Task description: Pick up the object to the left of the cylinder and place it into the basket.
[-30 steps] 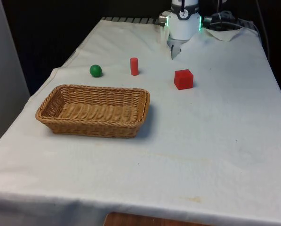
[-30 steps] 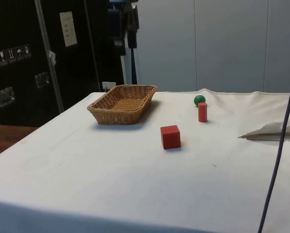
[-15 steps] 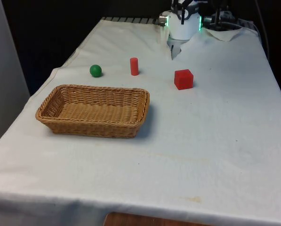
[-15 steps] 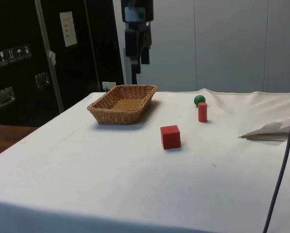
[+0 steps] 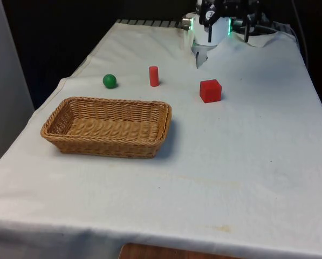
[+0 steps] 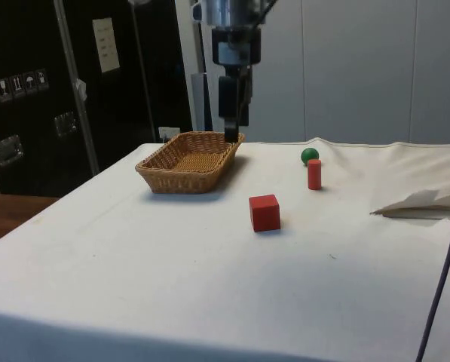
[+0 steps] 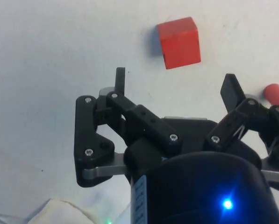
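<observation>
A green ball [image 5: 109, 81] [image 6: 309, 155] lies on the white cloth at the front view's left of an upright red cylinder [image 5: 153, 76] [image 6: 314, 173]. At the front view's right of the cylinder sits a red cube [image 5: 210, 90] [image 6: 264, 212]. A wicker basket [image 5: 112, 101] [image 6: 187, 136] stands nearer the camera than the ball, with nothing in it. My gripper [image 6: 231, 134] [image 7: 175, 81] hangs high above the table, open, nothing between its fingers. In the wrist view the cube [image 7: 178, 42] lies beyond the fingertips and the cylinder [image 7: 275, 95] is at the edge.
The cloth is rumpled into a raised fold [image 6: 420, 202] near the robot's end of the table. A dark cable [image 6: 439, 286] hangs across the side view's right. Bare cloth stretches between the cube and the table's near edge.
The gripper has come down and swung to the side view's right, towards the cube. Ball, cylinder, cube and basket have stayed put.
</observation>
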`<state>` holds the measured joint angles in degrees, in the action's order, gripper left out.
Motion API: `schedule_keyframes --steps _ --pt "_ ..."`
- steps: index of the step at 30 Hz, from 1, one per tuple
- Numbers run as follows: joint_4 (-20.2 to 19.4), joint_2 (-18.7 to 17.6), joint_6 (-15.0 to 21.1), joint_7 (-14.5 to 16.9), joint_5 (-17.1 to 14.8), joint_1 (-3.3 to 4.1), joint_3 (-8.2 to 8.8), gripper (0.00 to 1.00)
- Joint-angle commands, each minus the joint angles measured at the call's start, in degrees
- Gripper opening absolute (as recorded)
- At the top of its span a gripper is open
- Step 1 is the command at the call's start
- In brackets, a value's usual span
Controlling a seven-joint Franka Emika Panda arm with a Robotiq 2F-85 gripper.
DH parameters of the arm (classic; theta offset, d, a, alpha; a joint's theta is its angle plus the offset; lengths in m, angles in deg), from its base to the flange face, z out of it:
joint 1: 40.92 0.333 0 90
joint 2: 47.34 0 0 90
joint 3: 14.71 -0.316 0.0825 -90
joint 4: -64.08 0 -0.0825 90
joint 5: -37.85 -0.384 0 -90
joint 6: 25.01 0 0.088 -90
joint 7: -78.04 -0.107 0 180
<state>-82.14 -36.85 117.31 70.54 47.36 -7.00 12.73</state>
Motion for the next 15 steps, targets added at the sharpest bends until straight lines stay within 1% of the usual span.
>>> schedule_keyframes --steps 1,2,3,7,8,11,12,13,14,15 --pt "-1.15 -0.23 2.06 -0.29 0.86 -0.23 -0.06 1.00" --pt "-0.52 -0.06 0.63 0.11 0.00 0.00 0.00 1.00" --pt "-1.55 -0.29 2.64 -0.11 0.80 -0.23 -0.06 1.00" --pt "-3.15 -1.09 5.33 0.86 0.40 -0.23 0.00 1.00" --pt "-3.61 -1.72 6.59 1.66 0.23 -0.23 0.06 1.00" --pt "-4.13 -2.69 8.48 2.92 -0.06 -0.17 0.06 1.00" --pt "-3.84 -2.52 7.39 2.58 0.00 -0.29 0.00 1.00" --pt "-4.30 -3.04 9.05 3.32 -0.17 -0.17 0.06 1.00" --pt "-4.41 -3.38 9.57 3.72 -0.23 -0.17 0.06 1.00" --pt "-4.76 -4.24 10.89 4.58 -0.46 -0.17 0.11 1.00"
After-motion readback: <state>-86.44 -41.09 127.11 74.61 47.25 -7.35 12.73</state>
